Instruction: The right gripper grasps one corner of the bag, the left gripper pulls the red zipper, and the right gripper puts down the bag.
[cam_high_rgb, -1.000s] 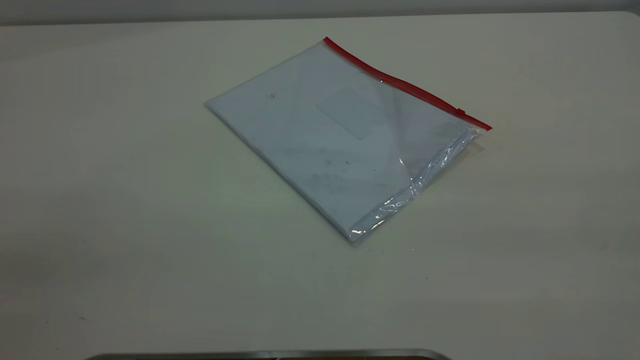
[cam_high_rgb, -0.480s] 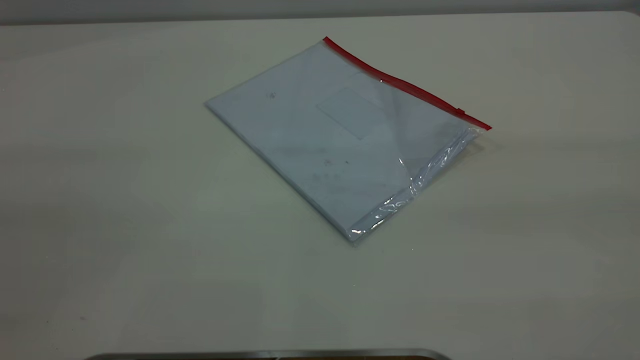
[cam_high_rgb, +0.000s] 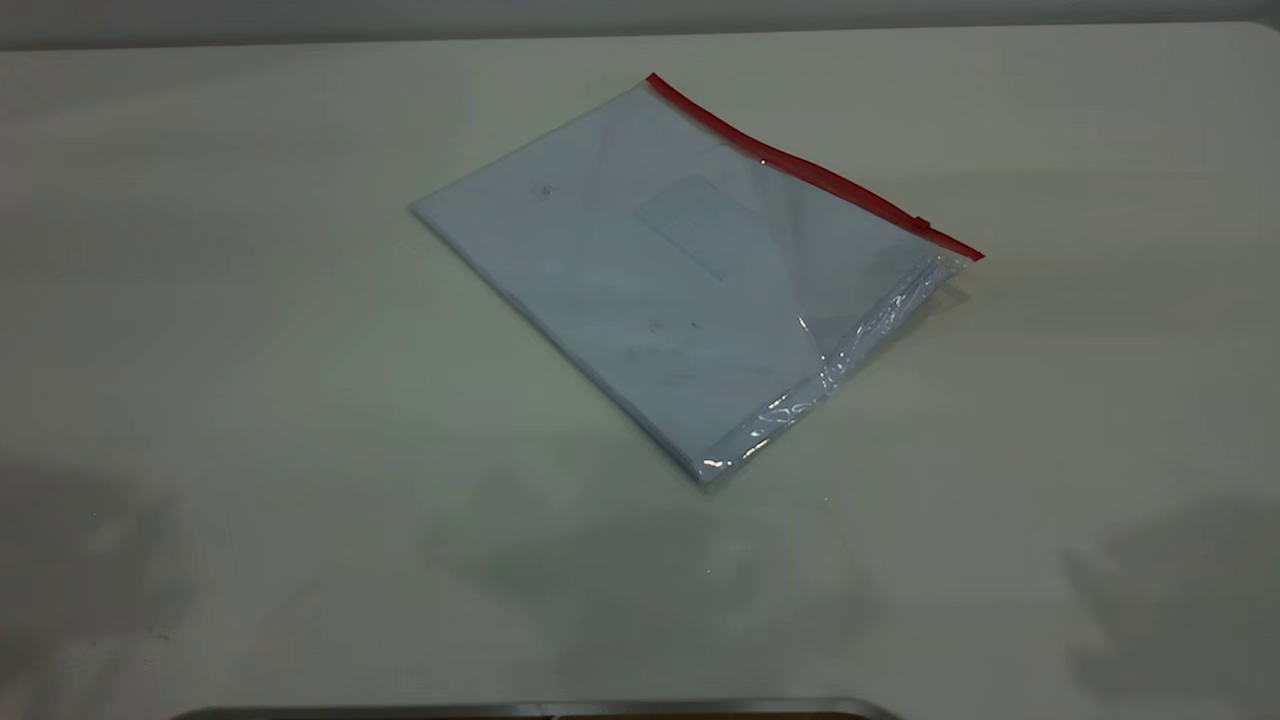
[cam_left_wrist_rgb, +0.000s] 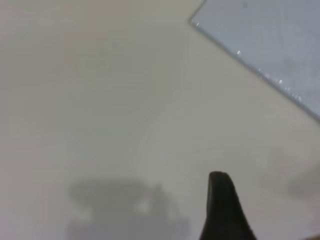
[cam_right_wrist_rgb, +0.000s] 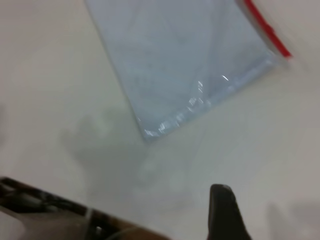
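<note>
The bag (cam_high_rgb: 690, 270) lies flat and skewed near the middle of the table (cam_high_rgb: 250, 400), its red zipper (cam_high_rgb: 815, 172) running along the far edge toward the corner of the bag (cam_high_rgb: 958, 258) on the right, with the small slider tab (cam_high_rgb: 921, 223) just short of that end. Neither arm shows in the exterior view; each wrist view shows only one dark fingertip of the left gripper (cam_left_wrist_rgb: 225, 210) and the right gripper (cam_right_wrist_rgb: 225, 212), so I cannot tell whether either pincer is apart or together. Nothing is grasped yet. The right gripper should come in low over the crinkly margin and pinch beside the red end without covering the slider.
</note>
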